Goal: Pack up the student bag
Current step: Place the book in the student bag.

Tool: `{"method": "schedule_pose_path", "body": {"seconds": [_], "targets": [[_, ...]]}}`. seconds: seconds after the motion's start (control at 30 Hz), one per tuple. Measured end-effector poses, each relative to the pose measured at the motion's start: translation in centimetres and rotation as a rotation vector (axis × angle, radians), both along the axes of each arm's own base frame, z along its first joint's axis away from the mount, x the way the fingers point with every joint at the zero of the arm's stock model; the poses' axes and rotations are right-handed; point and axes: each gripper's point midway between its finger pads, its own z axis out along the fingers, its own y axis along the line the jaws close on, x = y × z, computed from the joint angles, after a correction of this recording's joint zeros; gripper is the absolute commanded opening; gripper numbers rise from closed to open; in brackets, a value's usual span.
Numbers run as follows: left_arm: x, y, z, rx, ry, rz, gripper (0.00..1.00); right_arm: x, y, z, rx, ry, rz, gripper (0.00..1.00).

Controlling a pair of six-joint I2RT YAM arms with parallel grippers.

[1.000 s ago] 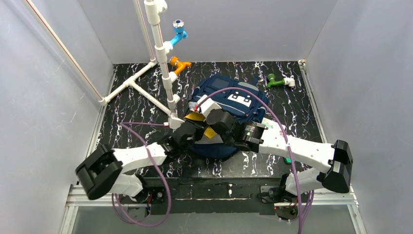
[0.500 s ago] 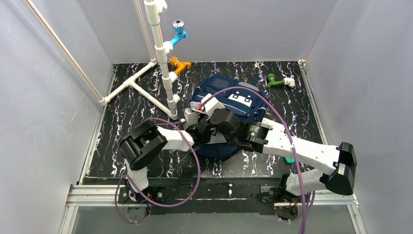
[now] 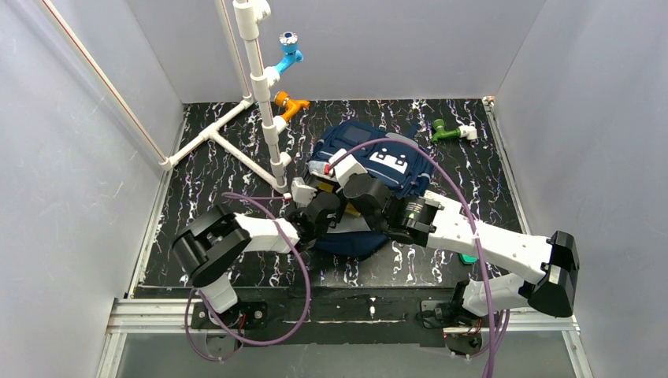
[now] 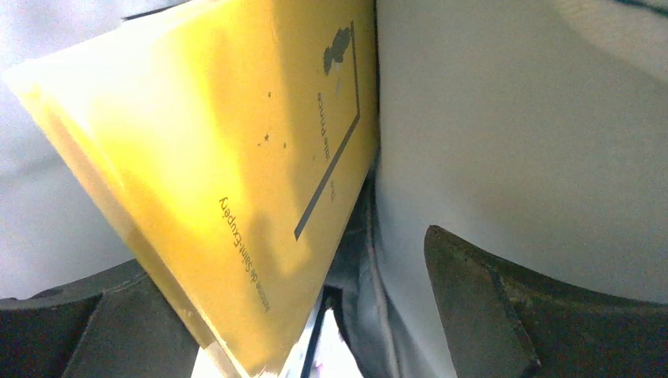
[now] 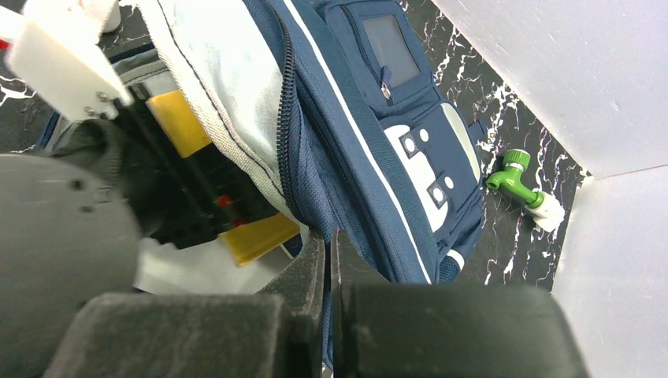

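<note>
- Navy student bag (image 3: 370, 157), where is it?
- Mid-table on the black marbled tabletop (image 3: 220, 173), lying flat, front face up, mouth toward the arms. Both arms reach to that mouth.
- Left arm pose?
- Elbow folded back near its base, forearm running low and rightward, wrist at the opening. The left gripper (image 4: 287, 260) is inside the bag, jaws spread wide. A yellow book (image 4: 236, 157) lies tilted between them, over one finger. The other finger stands apart from it, so the book is not clamped.
- Right arm?
- Stretched leftward from its base across the table, wrist over the bag's near edge. The right gripper (image 5: 329, 260) is closed tight. Navy fabric of the opening's rim runs into the seam between its fingers, so it grips the bag there.
- Bag look?
- Zip open, flap lifted, light grey lining (image 4: 512, 118) exposed. Front shows a thin pale stripe, a zip pocket with a grey window, and a white patch with black dots.
- Nearby?
- Green pipe fitting (image 5: 520, 177) on the table past the bag, apart from it. White pipe frame (image 3: 260, 94) stands left of the bag.
</note>
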Motion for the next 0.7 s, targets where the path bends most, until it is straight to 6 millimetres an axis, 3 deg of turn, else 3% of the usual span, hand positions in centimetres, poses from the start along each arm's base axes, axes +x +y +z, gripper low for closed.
{"method": "schedule_pose_path", "body": {"seconds": [0.23,0.27,0.37,0.43,0.5,0.6,0.7], "targets": [[-3.7,2.4,-0.8,0.087,0.039,-0.107,0.98,0.7,-0.8,-0.2,0.004,0.012,-0.034,0.01],[-3.9,2.4,-0.7,0.090,0.039,-0.121,0.95,0.8,-0.9,-0.3,0.009,0.015,-0.038,0.01],[-4.1,1.8,-0.4,0.078,0.044,-0.149,0.72,0.7,-0.9,-0.6,0.022,0.035,-0.039,0.01],[-3.9,1.2,-0.5,0.049,0.059,-0.152,0.68,0.5,-0.8,-0.8,0.025,0.051,-0.032,0.01],[-3.5,0.1,-1.1,0.025,0.087,-0.157,0.75,0.4,-0.8,-1.1,0.025,0.067,-0.027,0.01],[-2.8,-1.6,-2.1,0.031,0.163,-0.165,0.95,0.3,-0.8,-1.2,0.027,0.073,-0.025,0.01],[-1.9,-3.3,-0.9,0.059,0.265,-0.154,0.98,0.4,-0.8,-1.0,0.028,0.068,-0.031,0.01]]}}
